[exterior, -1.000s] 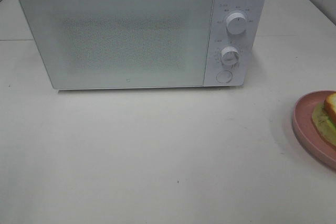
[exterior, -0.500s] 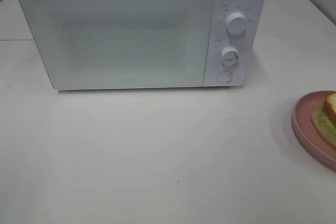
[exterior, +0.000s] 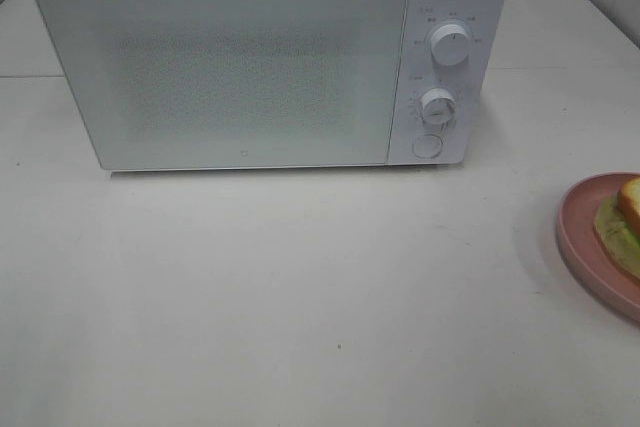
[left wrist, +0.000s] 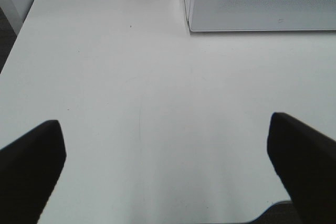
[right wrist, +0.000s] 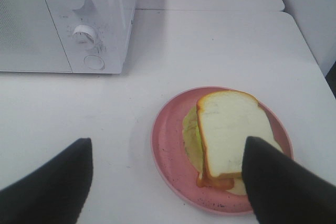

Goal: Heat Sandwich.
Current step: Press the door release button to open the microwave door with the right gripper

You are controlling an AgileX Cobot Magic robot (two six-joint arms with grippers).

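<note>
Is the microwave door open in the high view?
No, the microwave door lies flush with the control panel, fully closed.

White microwave (exterior: 250,67) at the back of the table (exterior: 300,297), door (exterior: 220,72) shut. Control panel on its right side: upper knob (exterior: 450,45), lower knob (exterior: 438,107), round button (exterior: 427,145) beneath. Pink plate (exterior: 572,232) on the table front-right of it, well apart, cut off by the frame edge.
</note>
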